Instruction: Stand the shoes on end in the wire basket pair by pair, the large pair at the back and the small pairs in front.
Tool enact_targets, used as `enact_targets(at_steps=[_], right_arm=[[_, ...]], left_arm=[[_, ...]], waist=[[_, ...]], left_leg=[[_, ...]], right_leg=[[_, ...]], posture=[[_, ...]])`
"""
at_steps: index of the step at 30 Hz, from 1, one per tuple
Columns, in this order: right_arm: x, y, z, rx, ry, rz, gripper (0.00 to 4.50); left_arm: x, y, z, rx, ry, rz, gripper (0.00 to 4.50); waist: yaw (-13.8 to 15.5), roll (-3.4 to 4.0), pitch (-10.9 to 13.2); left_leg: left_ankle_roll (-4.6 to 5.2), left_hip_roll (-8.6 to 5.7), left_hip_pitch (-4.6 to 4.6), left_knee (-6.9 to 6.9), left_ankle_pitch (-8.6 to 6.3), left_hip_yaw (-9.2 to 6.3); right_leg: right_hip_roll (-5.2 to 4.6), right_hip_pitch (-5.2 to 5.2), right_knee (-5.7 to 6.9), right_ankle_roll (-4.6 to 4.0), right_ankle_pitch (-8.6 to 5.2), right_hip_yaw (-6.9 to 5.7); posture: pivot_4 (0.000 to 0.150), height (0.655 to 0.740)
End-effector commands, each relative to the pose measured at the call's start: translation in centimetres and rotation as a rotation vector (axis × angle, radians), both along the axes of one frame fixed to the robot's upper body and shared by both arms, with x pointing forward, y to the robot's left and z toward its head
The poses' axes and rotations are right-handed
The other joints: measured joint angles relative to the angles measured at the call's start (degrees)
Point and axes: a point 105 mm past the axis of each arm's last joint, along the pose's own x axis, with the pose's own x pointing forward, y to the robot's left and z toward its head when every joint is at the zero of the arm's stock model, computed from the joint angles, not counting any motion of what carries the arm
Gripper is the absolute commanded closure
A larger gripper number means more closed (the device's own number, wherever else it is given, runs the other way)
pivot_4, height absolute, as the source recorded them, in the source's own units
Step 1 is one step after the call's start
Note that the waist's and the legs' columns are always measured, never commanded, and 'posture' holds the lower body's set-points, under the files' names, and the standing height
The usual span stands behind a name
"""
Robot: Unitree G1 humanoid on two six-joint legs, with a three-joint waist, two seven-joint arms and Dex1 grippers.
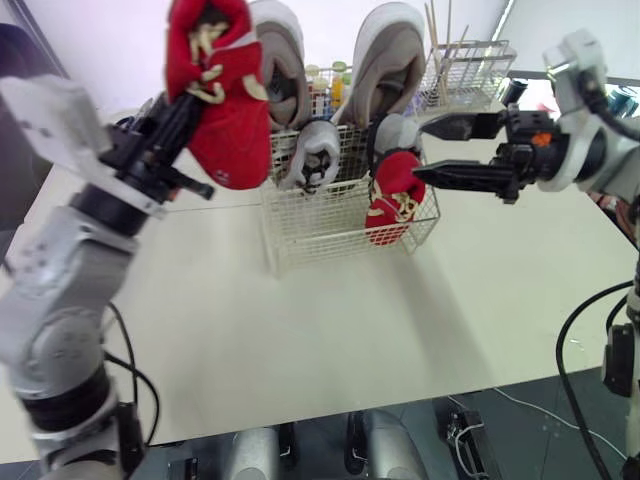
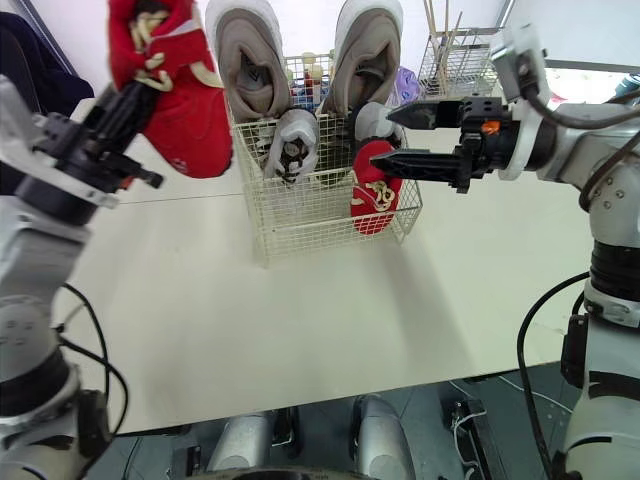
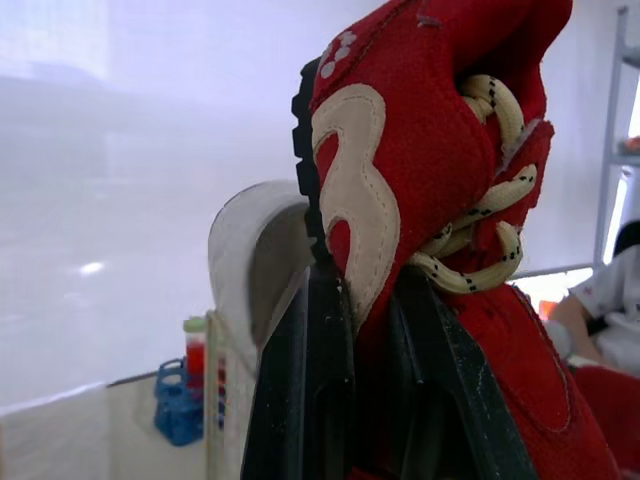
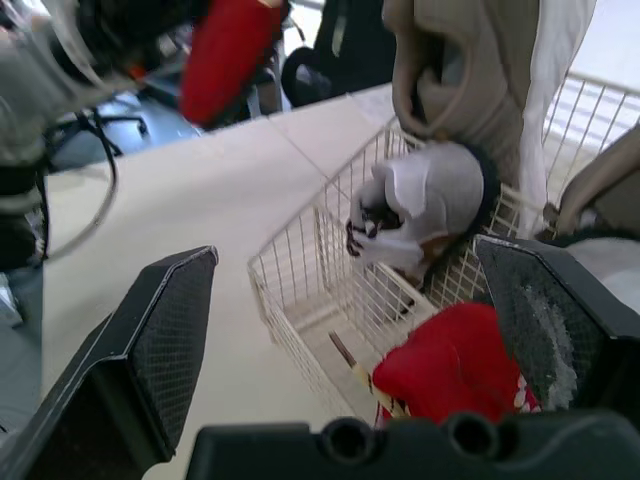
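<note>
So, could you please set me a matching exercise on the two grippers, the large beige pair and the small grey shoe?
1. left gripper
2. right gripper
3. large beige pair
4. small grey shoe

A. on end at the back of the wire basket
B. jaws open, near the red shoe in the basket
C. in the basket, in front of the left large shoe
D. jaws shut on the raised red shoe

Pairs: 1-D, 2-B, 3-A, 4-C.

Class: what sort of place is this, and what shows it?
Likely a robotics lab or workshop: a blue tube rack, an office chair, and trailing cables beside the white table.
</note>
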Motion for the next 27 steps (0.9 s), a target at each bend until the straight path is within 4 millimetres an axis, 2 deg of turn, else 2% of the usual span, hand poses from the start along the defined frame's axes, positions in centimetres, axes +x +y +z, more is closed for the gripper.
enact_targets(at_steps=[1, 5, 9, 13, 16, 20, 27], right_arm=[[-0.6, -1.1, 2.0, 0.066, -0.037, -0.008, 0.0], [-0.2, -2.9, 1.0, 0.07, 0.02, -0.077, 0.0], [-0.3, -4.5, -0.4, 0.065, 0.089, -0.138, 0.0], [-1.8, -5.8, -3.1, 0.036, 0.239, -0.167, 0.0], [-3.0, -5.6, -4.9, -0.016, 0.309, -0.174, 0.0], [-4.4, -4.2, -6.1, -0.043, 0.36, -0.154, 0.0], [-5.6, -3.2, -7.3, -0.085, 0.393, -0.157, 0.0]], left_arm=[[-1.1, -1.4, 1.0, 0.058, -0.176, 0.03, 4.48], [-0.5, -4.1, -1.9, 0.138, -0.222, 0.0, 4.48], [-0.2, -5.4, -4.0, 0.19, -0.284, 0.018, 4.48], [0.5, -6.5, -6.4, 0.21, -0.311, 0.031, 4.48], [0.8, -7.3, -7.1, 0.221, -0.34, 0.026, 4.48], [1.5, -8.2, -8.4, 0.222, -0.349, 0.019, 4.48], [2.9, -8.1, -10.2, 0.193, -0.312, 0.058, 4.48]], waist=[[0.2, 0.03, 0.0], [0.8, 0.06, 0.0], [0.9, 0.08, 0.0], [0.8, 0.13, -0.1], [0.8, 0.18, -0.1], [0.6, 0.36, -0.1], [0.8, 0.36, -0.1]], left_leg=[[0.0, 0.0, 0.01, 0.0, 0.0, 0.0], [0.02, -0.01, 0.0, 0.06, -0.01, 0.01], [0.34, 0.11, -0.22, 0.44, -0.21, -0.12], [0.82, 0.12, -0.28, 0.7, -0.51, -0.08], [0.89, 0.09, -0.27, 0.73, -0.55, -0.09], [0.9, 0.11, -0.25, 0.76, -0.55, -0.08], [0.91, 0.12, -0.26, 0.77, -0.55, -0.13]], right_leg=[[0.0, 0.0, 0.01, 0.0, 0.0, 0.0], [-0.04, 0.04, -0.02, -0.01, 0.0, 0.01], [-0.08, 0.04, -0.02, -0.01, 0.0, -0.04], [-0.21, 0.09, -0.06, -0.02, -0.01, -0.03], [-0.27, 0.15, -0.09, -0.01, 0.0, -0.06], [-0.27, 0.14, -0.07, 0.0, 0.0, -0.06], [-0.25, 0.14, -0.06, 0.0, -0.01, -0.1]], posture=[[0.15, 0.74], [0.15, 0.74], [0.15, 0.74], [0.15, 0.74], [0.15, 0.74], [0.15, 0.74], [0.15, 0.74]])
